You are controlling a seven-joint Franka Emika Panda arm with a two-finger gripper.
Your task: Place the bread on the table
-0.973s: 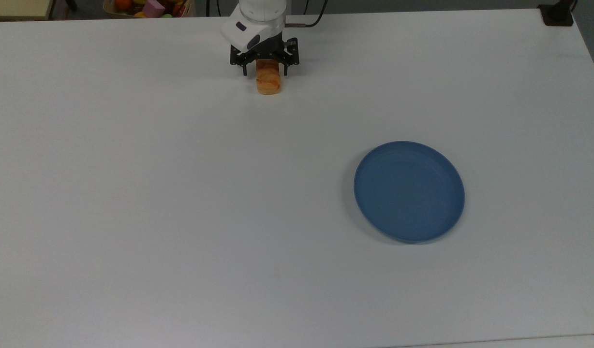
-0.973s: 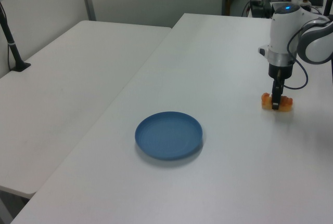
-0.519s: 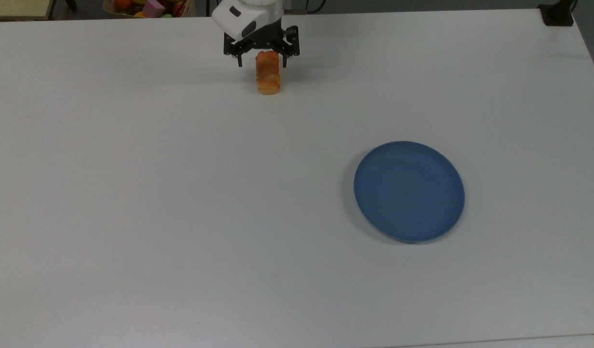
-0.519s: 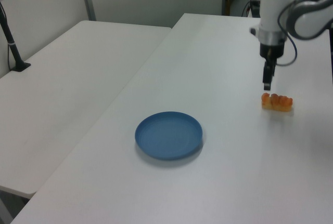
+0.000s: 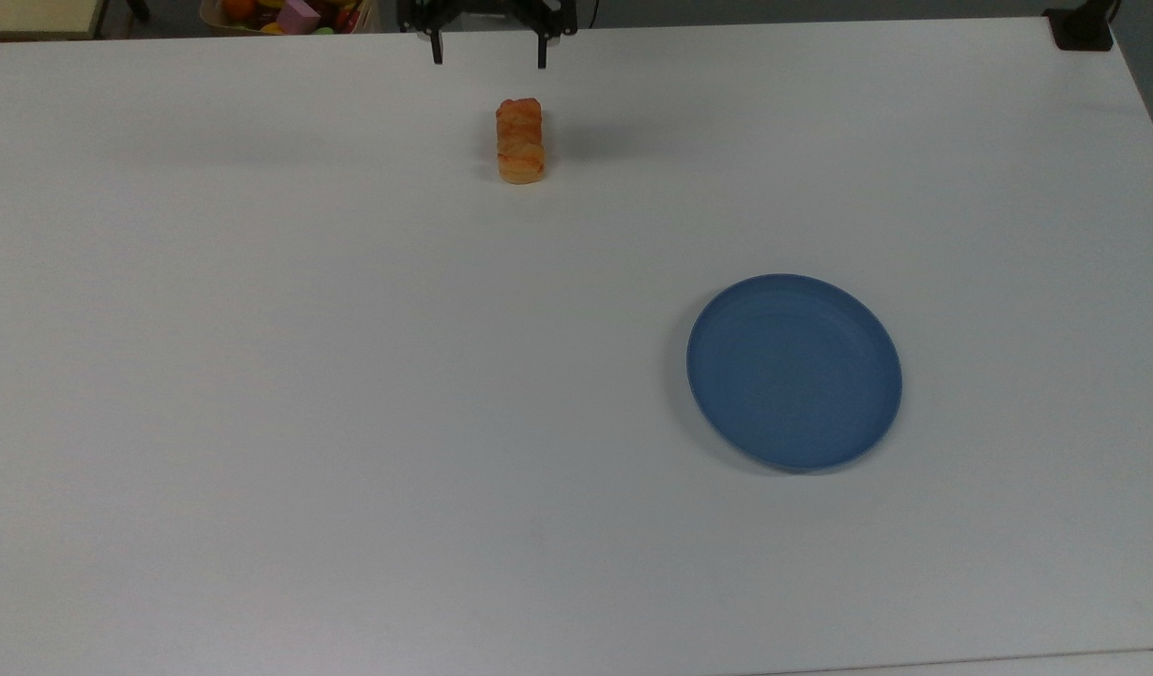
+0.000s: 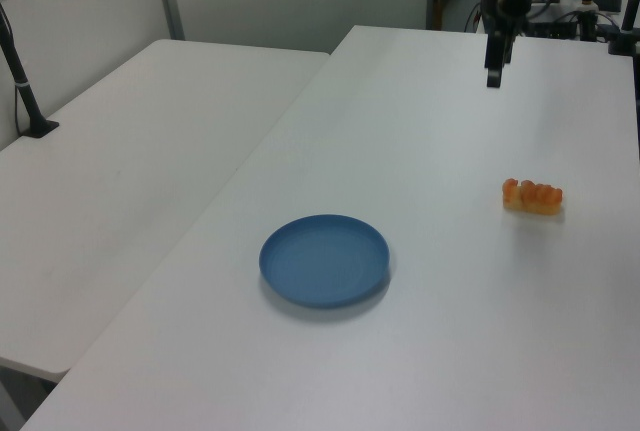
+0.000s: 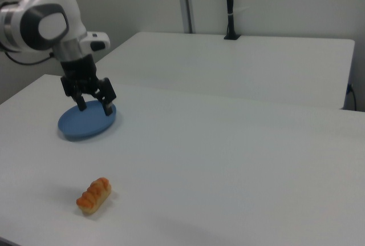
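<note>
Bread: lying flat on the table, at 6 o'clock from the gripper in the top view.
Gripper: hanging wide, holding nothing.

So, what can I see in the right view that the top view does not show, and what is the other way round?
Right view alone: the arm's white body above the gripper, a second white table behind, and a black post on it. Top view alone: colourful items beyond the table's far edge, and a black mount at its top-right corner. Both: the bread lying on the table, the empty blue plate, and the gripper open, apart from the bread.
</note>
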